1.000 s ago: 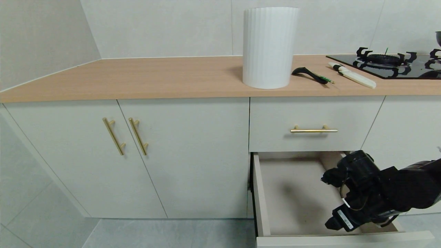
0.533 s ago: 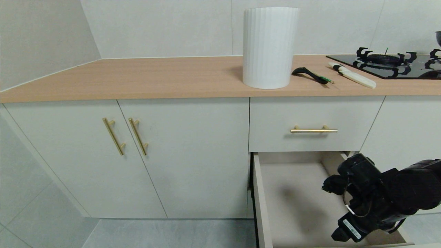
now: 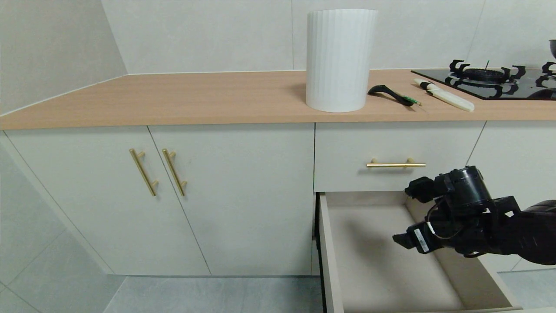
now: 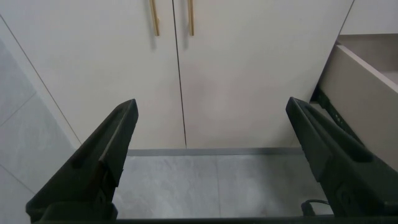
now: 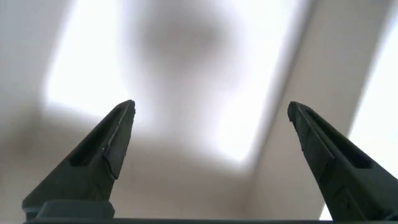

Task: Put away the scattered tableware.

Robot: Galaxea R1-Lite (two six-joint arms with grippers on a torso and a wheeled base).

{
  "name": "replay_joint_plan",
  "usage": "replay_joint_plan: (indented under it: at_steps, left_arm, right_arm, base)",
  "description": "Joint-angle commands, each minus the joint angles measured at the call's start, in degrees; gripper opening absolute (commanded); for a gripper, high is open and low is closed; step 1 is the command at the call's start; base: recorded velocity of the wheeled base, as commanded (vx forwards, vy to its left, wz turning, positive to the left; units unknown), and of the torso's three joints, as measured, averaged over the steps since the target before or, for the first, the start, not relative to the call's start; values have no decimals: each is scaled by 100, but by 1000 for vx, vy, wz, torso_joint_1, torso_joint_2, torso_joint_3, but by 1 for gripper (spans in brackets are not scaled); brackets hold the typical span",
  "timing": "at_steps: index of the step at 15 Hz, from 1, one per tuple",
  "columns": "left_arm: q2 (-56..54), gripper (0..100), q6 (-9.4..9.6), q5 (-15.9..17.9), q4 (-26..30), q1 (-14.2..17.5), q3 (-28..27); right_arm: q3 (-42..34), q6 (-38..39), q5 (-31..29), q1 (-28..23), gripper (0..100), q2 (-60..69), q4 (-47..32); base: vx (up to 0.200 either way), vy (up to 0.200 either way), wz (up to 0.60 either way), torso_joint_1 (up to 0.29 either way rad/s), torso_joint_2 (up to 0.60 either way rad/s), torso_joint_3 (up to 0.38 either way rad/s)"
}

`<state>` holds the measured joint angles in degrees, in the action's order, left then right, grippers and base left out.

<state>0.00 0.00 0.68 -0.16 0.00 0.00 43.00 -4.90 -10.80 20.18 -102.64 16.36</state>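
**A:** Where's the tableware?

**B:** On the counter [image 3: 195, 98]. The knife [image 3: 444, 94] lies just beside the hob [image 3: 486, 82]. A black utensil [image 3: 391, 94] lies between the knife and the white canister [image 3: 340, 60]. Neither has moved in the last second.

**A:** And the right claw [image 3: 407, 215]?

**B:** Spread wide, with nothing between the fingers. A second ago it sat low inside the drawer [image 3: 326, 243], near the front right corner. It has since risen and now hangs over the drawer's right side. Its upper finger is level with the bottom edge of the shut drawer above, below the gold handle [image 3: 395, 164]. It has also turned, so the fingers point towards the robot's left across the drawer.

**A:** Has the drawer changed?

**B:** It has come further out. A second ago its front panel showed at the bottom of the head view, and now it is past the edge. I see nothing lying on the drawer floor.

**A:** Left claw [image 4: 211, 102]?

**B:** Also wide, and holding nothing. It is low, near the grey floor, and faces the two cupboard doors [image 4: 180, 74]. The drawer's side wall is just off to one side of it.
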Motion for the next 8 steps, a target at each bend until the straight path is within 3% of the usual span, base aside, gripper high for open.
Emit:
replay_joint_plan:
  at_steps: [1,4,8]
  left_arm:
    - [0,100,0,2,-2,0,0]
    - [0,100,0,2,-2,0,0]
    - [0,100,0,2,-2,0,0]
  right_arm:
    - [-388,7,-80,-14,100,16,974]
    - [-775,-37,-98,-22,100,16,2460]
    - [-810,-64,-282,-22,100,60,2679]
  base:
    - [0,0,0,0,0,0]
    - [0,0,0,0,0,0]
    - [0,0,0,0,0,0]
